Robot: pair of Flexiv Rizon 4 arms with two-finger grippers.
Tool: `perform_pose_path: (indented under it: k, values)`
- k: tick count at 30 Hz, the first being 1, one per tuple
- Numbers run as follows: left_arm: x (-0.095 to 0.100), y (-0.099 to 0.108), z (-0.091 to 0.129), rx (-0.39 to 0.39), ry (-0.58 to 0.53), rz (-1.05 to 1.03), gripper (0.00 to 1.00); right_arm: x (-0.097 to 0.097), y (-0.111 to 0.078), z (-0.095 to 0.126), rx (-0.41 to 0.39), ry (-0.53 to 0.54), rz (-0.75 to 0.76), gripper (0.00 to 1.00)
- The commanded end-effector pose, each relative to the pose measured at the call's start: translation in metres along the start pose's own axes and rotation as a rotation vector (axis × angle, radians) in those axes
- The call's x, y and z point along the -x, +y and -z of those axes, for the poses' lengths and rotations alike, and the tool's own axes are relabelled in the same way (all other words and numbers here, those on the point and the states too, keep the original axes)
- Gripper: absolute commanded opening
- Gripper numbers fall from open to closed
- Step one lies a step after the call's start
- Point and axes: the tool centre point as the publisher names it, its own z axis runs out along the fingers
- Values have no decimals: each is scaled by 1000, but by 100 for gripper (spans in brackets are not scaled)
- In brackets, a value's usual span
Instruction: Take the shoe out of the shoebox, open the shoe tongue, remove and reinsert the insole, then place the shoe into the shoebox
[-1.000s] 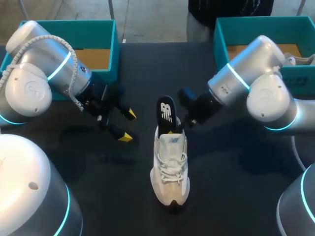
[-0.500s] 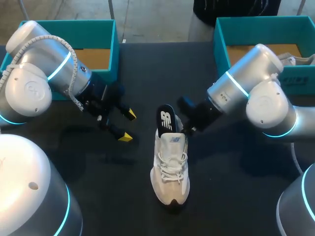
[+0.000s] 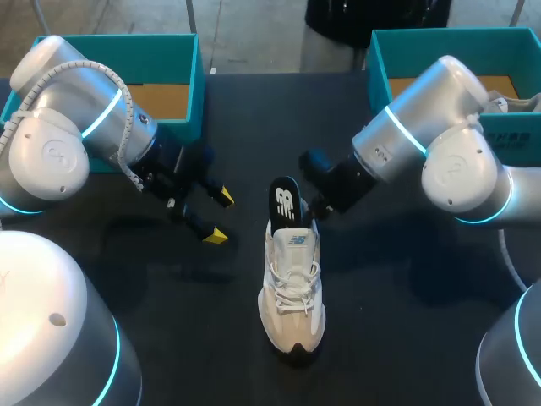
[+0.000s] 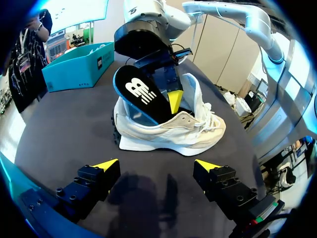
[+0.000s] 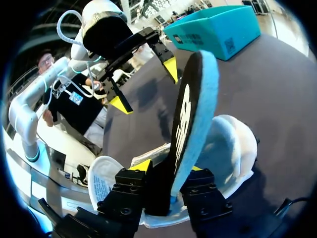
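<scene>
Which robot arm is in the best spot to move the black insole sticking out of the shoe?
Right, probably. The right gripper is shut on the insole at the heel of the shoe; the left gripper hangs open, apart from the shoe.

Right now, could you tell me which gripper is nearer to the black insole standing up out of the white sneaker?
Right. The right gripper is shut on the black insole; the left gripper hangs open beside the white sneaker, touching neither.

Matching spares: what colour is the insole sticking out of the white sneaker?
The flat insole: black, white logo, pale blue underside; clearest in left wrist view.
</scene>
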Motion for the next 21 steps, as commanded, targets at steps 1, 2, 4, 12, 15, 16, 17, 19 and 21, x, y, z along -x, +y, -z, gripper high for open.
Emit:
perform_pose_path:
  k: [1, 2, 4, 12, 15, 16, 17, 19, 21]
  values:
    - [0, 0, 0, 2, -1, 0, 100, 3, 6, -3, -21, 0, 1, 28]
    - [0, 0, 0, 2, -1, 0, 100, 4, 6, -3, -22, 1, 2, 27]
    - [0, 0, 0, 2, -1, 0, 100, 7, 6, -3, -27, 0, 0, 15]
    - [0, 0, 0, 2, -1, 0, 100, 17, -4, -9, -70, 31, -32, 0]
    - [0, 0, 0, 2, -1, 0, 100, 16, -11, -13, -89, 46, -50, 0]
    - [0, 0, 0, 2, -1, 0, 100, 14, -15, -16, -94, 56, -57, 0]
    - [0, 0, 0, 2, -1, 0, 100, 13, -18, -17, -99, 60, -64, 0]
    - [0, 0, 0, 2, -1, 0, 100, 10, -22, -20, -101, 67, -73, 0]
    - [0, 0, 0, 2, -1, 0, 100, 8, -25, -24, -107, 76, -79, 0]
